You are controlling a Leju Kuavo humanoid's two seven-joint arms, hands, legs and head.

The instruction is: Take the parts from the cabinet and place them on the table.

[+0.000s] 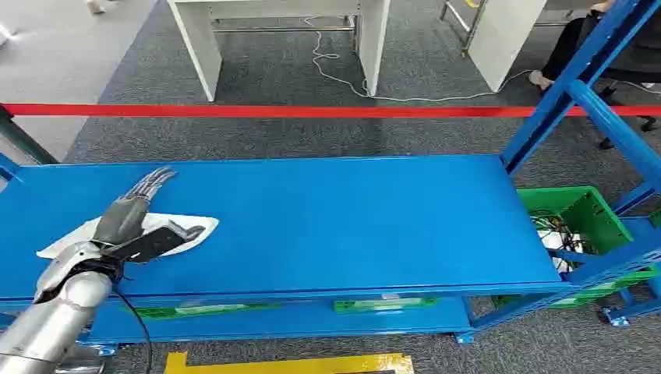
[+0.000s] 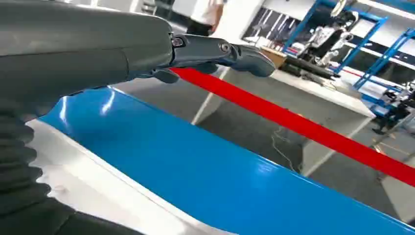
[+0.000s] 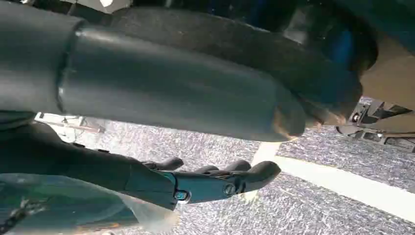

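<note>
I see the part, a flat white bag (image 1: 183,228), lying on the blue worktop (image 1: 335,218) near its left end. My left hand (image 1: 129,214) is over it, palm down, fingers stretched straight toward the far edge and spread, not gripping anything; whether the palm touches the bag I cannot tell. In the left wrist view the same fingers (image 2: 220,51) reach out flat above the blue surface.

My right hand (image 3: 195,183) hangs low over grey carpet with a white floor line; its fingers are loosely curved with gaps between them. A clear bag (image 3: 73,208) shows just beside the hand, but I cannot tell whether the hand has hold of it.

Beyond the worktop a red barrier tape (image 1: 312,111) runs across. At the right end a green crate (image 1: 581,222) sits within the blue rack frame (image 1: 592,78), with cables inside.
</note>
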